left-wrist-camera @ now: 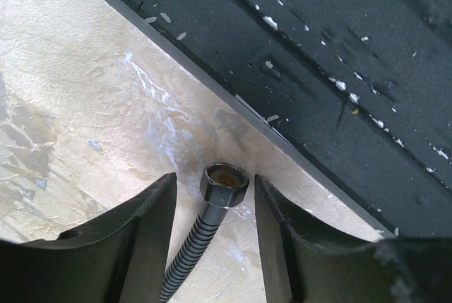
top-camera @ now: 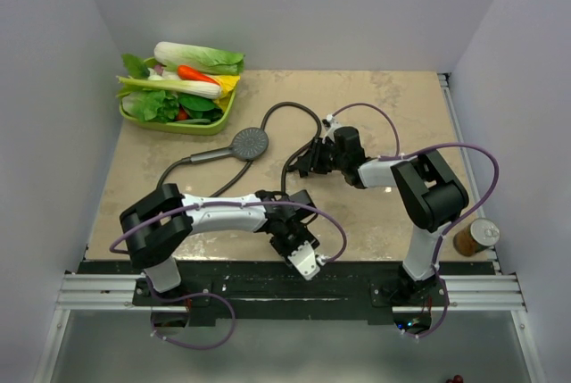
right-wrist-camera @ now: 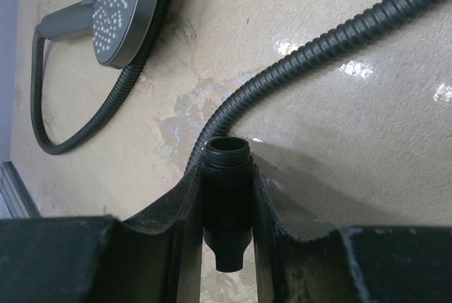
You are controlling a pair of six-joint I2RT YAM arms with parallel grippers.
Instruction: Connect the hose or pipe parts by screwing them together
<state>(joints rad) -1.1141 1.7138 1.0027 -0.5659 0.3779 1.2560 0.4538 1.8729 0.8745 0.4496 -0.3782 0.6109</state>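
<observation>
Hose (left-wrist-camera: 185, 253) end nut (left-wrist-camera: 224, 185) on table (left-wrist-camera: 85, 105) by near edge, between left gripper (left-wrist-camera: 214, 177) fingers (left-wrist-camera: 152, 218), jaws apart, gaps both sides | right gripper (right-wrist-camera: 227, 170) clamped on black threaded fitting (right-wrist-camera: 227, 200) | shower head (top-camera: 250, 142) face-up mid-table, handle looks already joined to hose, not certain

Bright even light, soft shadows, glare on table (right-wrist-camera: 357, 68), blurred foregrounds

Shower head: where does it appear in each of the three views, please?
Top external: the shower head lies slightly left of and above the picture's centre, face up.
Left wrist: not in it.
Right wrist: top left corner.
Shared landmark: the ribbed hose, seen in all three.
</observation>
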